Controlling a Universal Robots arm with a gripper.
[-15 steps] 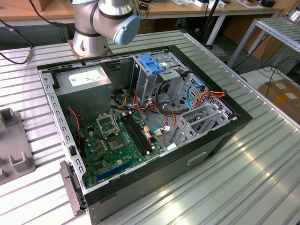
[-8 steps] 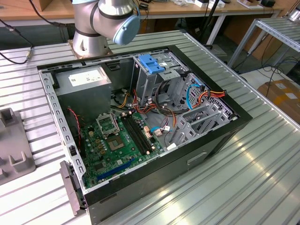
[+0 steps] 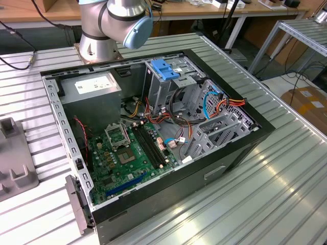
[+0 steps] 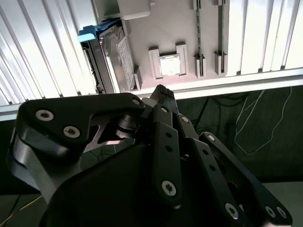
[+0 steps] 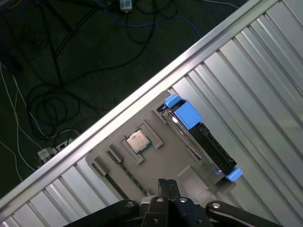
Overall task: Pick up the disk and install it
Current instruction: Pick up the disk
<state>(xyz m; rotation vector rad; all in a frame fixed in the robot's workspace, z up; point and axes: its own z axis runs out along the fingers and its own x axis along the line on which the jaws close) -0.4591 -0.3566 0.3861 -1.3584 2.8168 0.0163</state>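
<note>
table (image 3: pixel 286 168): ribbed aluminium | floor (image 5: pixel 102 52): dark, cables (image 5: pixel 42 101) strewn | behind: wooden benches (image 3: pixel 204 10)

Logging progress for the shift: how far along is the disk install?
Nothing done yet: the disk stands on edge in its grey holder, untouched. The pincer is shut, empty, clear of it. Pickup and fitting into the open computer case remain.

The disk (image 5: pixel 201 139), grey metal between bright blue rails, stands on edge in a grey fixture (image 5: pixel 156 165)
</note>
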